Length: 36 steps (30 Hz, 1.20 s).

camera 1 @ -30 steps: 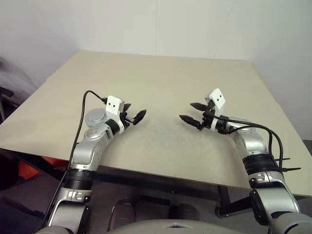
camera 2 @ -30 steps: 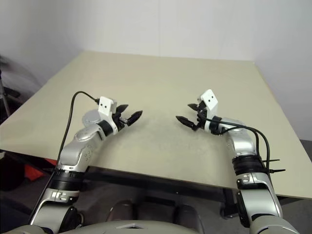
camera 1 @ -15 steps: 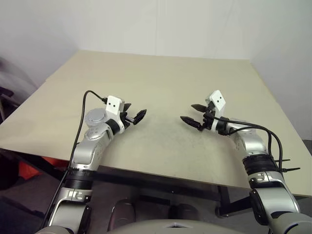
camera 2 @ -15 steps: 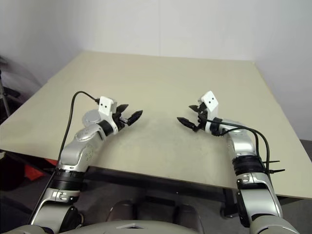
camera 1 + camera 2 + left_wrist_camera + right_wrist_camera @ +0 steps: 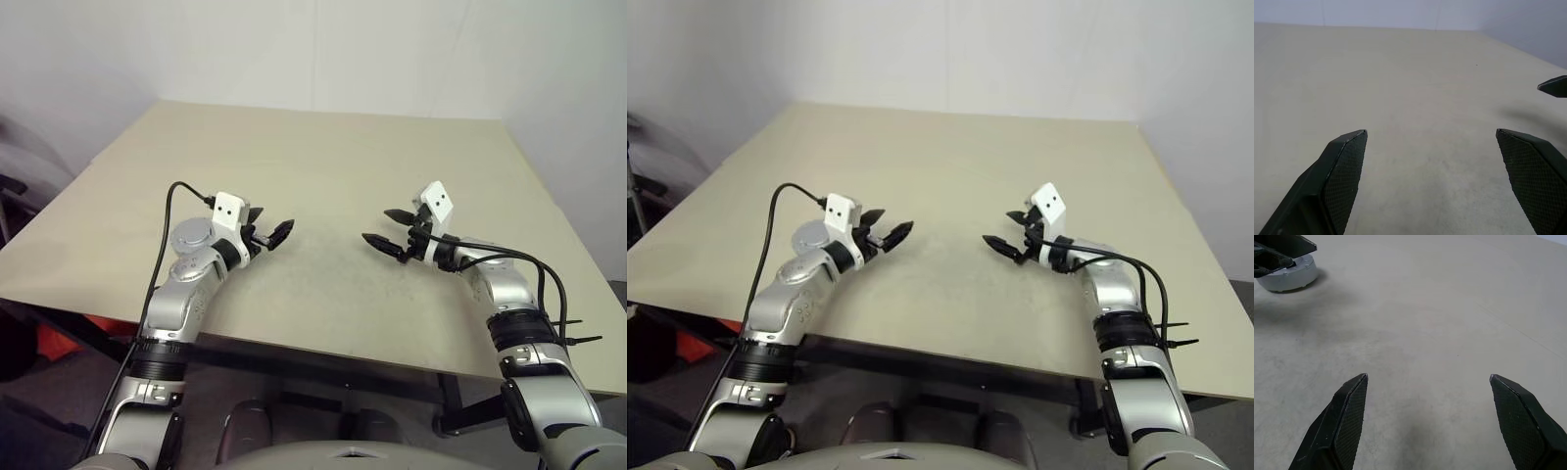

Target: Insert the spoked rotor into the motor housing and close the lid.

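**Both hands released over the counter**

Where the spoked rotor, the motor housing and the lid lie, I cannot tell from these angles. So, out to the hands. The left hand (image 5: 272, 223) hovers above the counter (image 5: 323, 166), not far in from its near edge and toward the left side, black fingers (image 5: 1342, 166) spread wide, nothing between them. Facing it is the right hand (image 5: 377, 225), over the near right part of the counter, jaws also wide apart and empty, fingers (image 5: 1347, 416) well separated above the beige surface. The two hands point toward each other across a gap of bare counter, apart, not touching. In the left wrist view one dark fingertip (image 5: 1553, 85) of the right hand pokes in at the side. A white camera block (image 5: 232, 209) sits on the left wrist, another (image 5: 437, 201) on the right. A black cable (image 5: 171, 211) loops up from the left forearm. Behind the counter's far edge stands a plain pale wall (image 5: 294, 49).
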Motion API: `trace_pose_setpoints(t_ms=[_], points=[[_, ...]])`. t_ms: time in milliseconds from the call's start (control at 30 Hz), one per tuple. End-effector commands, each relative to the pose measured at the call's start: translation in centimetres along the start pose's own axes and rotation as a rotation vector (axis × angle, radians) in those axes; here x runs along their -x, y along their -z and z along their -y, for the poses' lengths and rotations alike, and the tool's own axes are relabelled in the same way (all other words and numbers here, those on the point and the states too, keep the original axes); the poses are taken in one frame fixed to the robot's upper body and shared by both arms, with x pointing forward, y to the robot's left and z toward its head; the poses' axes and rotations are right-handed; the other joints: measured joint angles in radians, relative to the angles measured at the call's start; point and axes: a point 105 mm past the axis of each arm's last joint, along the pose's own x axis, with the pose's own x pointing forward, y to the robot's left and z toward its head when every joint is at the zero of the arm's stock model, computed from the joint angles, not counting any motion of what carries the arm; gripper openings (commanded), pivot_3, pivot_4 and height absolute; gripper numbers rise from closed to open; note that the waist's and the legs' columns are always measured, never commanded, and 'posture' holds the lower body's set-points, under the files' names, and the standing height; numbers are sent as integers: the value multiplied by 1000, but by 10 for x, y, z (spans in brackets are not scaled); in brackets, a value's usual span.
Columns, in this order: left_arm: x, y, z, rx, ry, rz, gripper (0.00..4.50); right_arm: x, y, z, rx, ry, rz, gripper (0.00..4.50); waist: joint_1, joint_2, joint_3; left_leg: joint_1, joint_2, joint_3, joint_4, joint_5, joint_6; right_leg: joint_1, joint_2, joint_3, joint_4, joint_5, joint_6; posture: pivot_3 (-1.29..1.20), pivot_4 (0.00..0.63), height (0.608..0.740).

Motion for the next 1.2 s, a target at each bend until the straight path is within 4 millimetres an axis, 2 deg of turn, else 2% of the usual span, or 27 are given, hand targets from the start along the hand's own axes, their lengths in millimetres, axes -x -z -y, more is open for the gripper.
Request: trace_pose_setpoints(t_ms=[33,533,1200], points=[[2,-16,0,-30,-2,55,4475,0,-20,6,38,9,58,4500,0,0,0,0,0,0,0,0,0,0,0,0,0,0,0,0,0,740],[4,-16,-1,-34,-2,51,4475,-5,-27,6,43,17,73,4500,0,0,0,-1,0,0,0,0,0,-1,0,0,0,0,0,0,0,740],[-1,-14,2,-26,12,49,4475,1,-26,10,52,48,71,4500,0,0,0,-12,0,0,1,0,0,-10,0,0,0,4,-6,0,0,740]])
